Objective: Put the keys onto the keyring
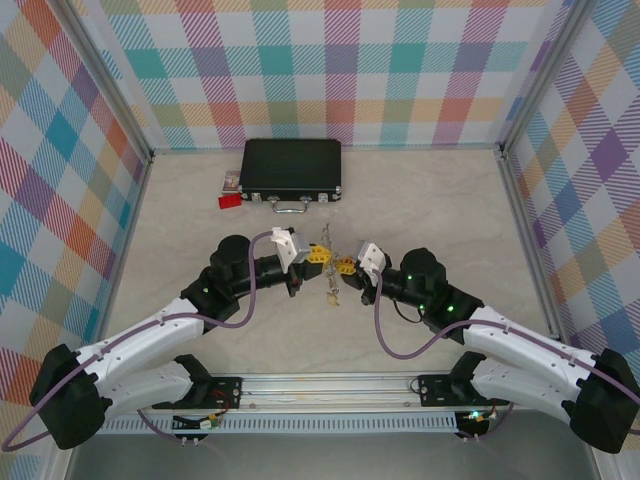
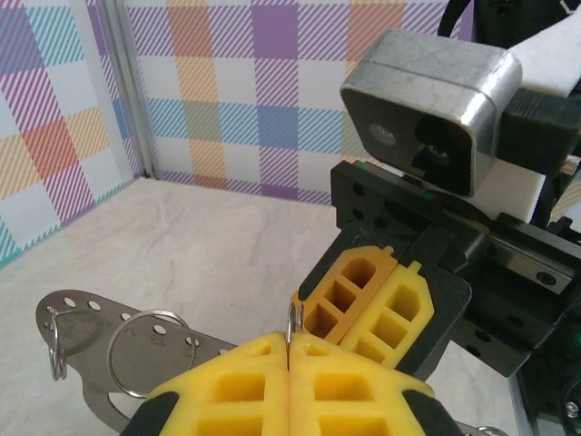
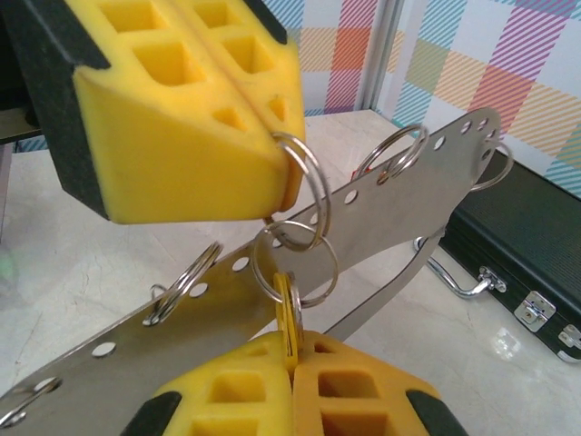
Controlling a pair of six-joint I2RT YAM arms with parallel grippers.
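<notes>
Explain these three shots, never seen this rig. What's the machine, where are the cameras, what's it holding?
Two robot arms, the left arm and the right arm, are bolted at the near edge of a table. The wide picture comes from a fixed camera above and behind them. The other two come from a camera on each wrist, looking along its own yellow claw. On the table sit a black case and, beside it, a small red block. The arms meet mid-table. The left claw is shut on a thin split ring. The right claw is shut on what looks like a yellow-headed key hanging from linked rings. Behind them is the keyring, flat steel with holes and more rings.
</notes>
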